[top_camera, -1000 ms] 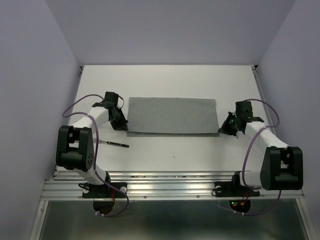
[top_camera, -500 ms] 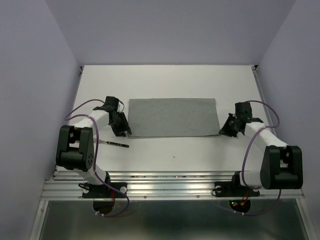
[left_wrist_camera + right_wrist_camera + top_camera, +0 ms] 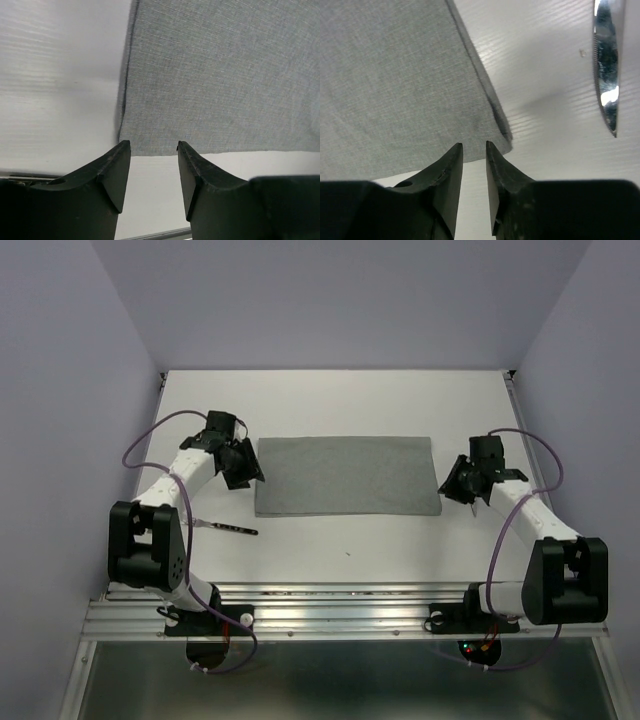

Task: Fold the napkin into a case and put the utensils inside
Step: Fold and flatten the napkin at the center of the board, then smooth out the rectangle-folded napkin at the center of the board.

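grey cloth first: napkin (image 3: 346,475) lying flat in the middle of the table (image 3: 400,550) as a wide oblong, long edges running left to right, too wide yet for the finished shape. left gripper (image 3: 240,465) just off the left short edge, right gripper (image 3: 455,483) just off the right one. both released, nothing but bare table between the jaws, the left pair wider apart than the right.

probably a pause between folds, with another lengthwise fold likely to come. to do it well: come in low at the two near corners, pinch every layer at once rather than the top one alone, lift both ends level and together, carry the near edge over without stretching, lay it square, let go only once flat. keep the right gripper clear of the blade beside it.

from above: whole outline of the cloth, plus one dark-handled utensil (image 3: 228,528) on the near-left part of the table, apart from the napkin. from the left wrist: near-left corner just ahead of the open jaws, edge a little raised with shadow beneath, not readable from above. from the right wrist: near-right corner, edge looking doubled, and a shiny knife blade (image 3: 606,65) with a finely toothed edge off to the right, apart from the cloth, hidden in the overhead view.
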You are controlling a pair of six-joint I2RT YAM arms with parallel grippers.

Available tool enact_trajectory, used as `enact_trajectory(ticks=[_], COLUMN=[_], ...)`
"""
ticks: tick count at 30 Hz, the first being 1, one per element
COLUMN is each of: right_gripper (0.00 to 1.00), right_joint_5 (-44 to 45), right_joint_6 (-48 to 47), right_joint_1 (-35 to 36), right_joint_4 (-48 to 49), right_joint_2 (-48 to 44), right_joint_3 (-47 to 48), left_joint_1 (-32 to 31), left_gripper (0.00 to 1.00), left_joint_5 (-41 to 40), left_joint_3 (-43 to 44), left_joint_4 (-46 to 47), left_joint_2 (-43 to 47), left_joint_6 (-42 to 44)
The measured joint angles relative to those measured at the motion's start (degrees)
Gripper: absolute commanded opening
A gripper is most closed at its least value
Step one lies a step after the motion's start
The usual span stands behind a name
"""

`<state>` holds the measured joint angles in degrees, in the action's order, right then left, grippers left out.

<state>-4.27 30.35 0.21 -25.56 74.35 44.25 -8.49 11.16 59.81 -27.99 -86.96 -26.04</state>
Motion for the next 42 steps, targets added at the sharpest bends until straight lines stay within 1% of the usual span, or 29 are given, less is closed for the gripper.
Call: enact_trajectory(ticks=[1,2,5,8,13,16,19,26,31,33,35,36,37,40,42], right_gripper=[0.25,0.22,0.21,0.21,0.2,0.2,0.2,0.21,0.24,0.25,0.26,0.26,0.25,0.25,0.21], right_joint_5=[0.04,0.31,0.48,0.31,1.09,1.62,1.77,1.68,1.97,2.73,3.48,3.52,3.32,2.32,2.08], right_joint_6=[-0.07,0.15,0.81,1.49,2.25,2.4,2.71,4.24,5.16,5.22,5.18,5.09,5.07,5.38,5.81], right_joint_1=[0.46,1.6,4.57,7.08,7.37,7.37,7.32,7.32,7.34,7.34,7.32,7.34,7.39,7.8,9.92], right_joint_4=[0.0,0.13,0.72,2.4,4.63,5.18,6.12,6.4,2.47,0.24,-0.85,-0.96,-1.01,0.9,2.67], right_joint_2=[0.0,0.11,1.46,5.03,9.75,10.49,9.49,3.58,-0.07,-1.49,-1.44,-0.96,-0.11,5.09,11.28], right_joint_3=[0.28,0.83,2.16,2.64,1.11,-1.29,-2.78,-8.13,-9.09,-7.96,-5.25,-3.52,-1.53,5.53,12.07], left_joint_1=[-0.48,-1.36,-4.46,-6.36,-6.8,-6.78,-6.71,-6.51,-6.58,-6.58,-6.58,-6.58,-6.58,-6.86,-7.63], left_gripper=[0.52,0.52,0.47,0.45,0.43,0.43,0.43,0.43,0.43,0.44,0.45,0.45,0.45,0.45,0.45], left_joint_5=[0.02,0.09,0.39,0.96,1.25,1.25,1.77,2.38,2.32,2.01,1.84,1.79,1.99,2.45,2.71], left_joint_3=[0.33,0.66,2.08,2.27,-0.24,-2.58,-4.15,-7.82,-8.9,-7.41,-4.02,-1.73,2.54,12.46,18.78], left_joint_4=[0.22,0.33,1.51,3.04,5.73,6.19,6.64,8.61,4.92,2.19,-0.31,-0.96,-1.49,-0.28,0.96], left_joint_2=[-0.07,-0.26,-2.67,-5.29,-8.83,-9.75,-9.55,-6.62,-4.66,-4.63,-4.74,-4.96,-5.99,-9.88,-13.68], left_joint_6=[-0.09,-0.09,-0.57,-1.03,-1.46,-1.44,-1.49,-1.44,-0.72,-0.28,-0.09,-0.04,-0.02,-0.13,-0.22])
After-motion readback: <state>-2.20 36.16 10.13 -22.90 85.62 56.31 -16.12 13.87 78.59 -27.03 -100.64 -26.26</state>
